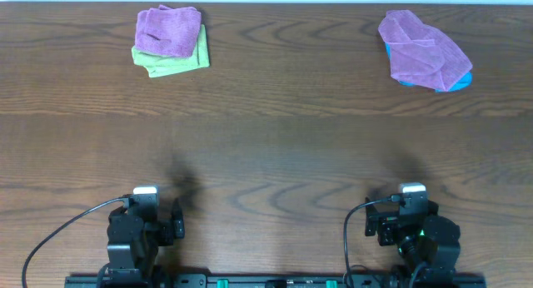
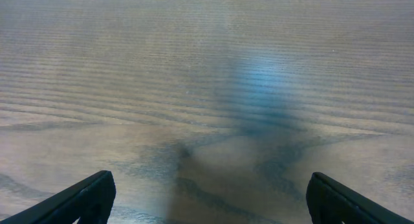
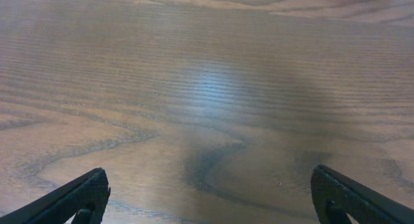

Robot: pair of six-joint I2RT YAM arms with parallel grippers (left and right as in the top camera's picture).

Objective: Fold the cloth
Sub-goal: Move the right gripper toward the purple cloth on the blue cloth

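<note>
The cloth (image 1: 423, 51) is a lilac-purple towel lying crumpled at the far right of the table, on top of a bright blue cloth (image 1: 460, 82) that shows only at its lower edge. No tag is visible. My left gripper (image 1: 145, 217) (image 2: 210, 201) is open and empty at the near left edge. My right gripper (image 1: 412, 217) (image 3: 210, 198) is open and empty at the near right edge. Both are far from the cloth. The wrist views show only bare wood between the jaws.
At the far left a smaller purple cloth (image 1: 169, 28) lies folded on a green cloth (image 1: 179, 63). The wooden table (image 1: 275, 146) stretches between the arms and the cloths.
</note>
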